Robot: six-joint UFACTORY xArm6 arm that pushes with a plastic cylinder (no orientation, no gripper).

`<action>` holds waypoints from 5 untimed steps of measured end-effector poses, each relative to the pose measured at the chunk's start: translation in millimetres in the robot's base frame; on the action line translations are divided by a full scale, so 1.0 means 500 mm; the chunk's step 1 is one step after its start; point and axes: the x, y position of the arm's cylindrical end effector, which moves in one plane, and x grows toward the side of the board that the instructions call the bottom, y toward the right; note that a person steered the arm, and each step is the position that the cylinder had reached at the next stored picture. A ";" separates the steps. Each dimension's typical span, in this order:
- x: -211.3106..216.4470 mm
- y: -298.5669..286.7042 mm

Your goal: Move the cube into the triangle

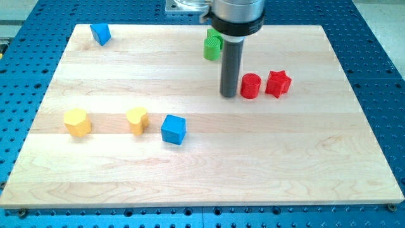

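Camera view: my tip [228, 95], a bare rod gripping nothing, stands just left of the red cylinder [250, 85]; blue cube [173, 129] well apart, lower-left.

My tip [228, 95] stands just left of the red cylinder [250, 85].

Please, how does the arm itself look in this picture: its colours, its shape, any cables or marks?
Only its lower end shows. A wide metallic grey cylinder enters from the view's top, ringed below by a black collar. From it hangs a straight, dark grey round rod; my tip is its flat lower end, just left of the red cylinder. No cables or markings are visible.
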 end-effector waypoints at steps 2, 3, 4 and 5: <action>-0.004 0.062; 0.100 -0.022; 0.277 -0.062; 0.295 -0.227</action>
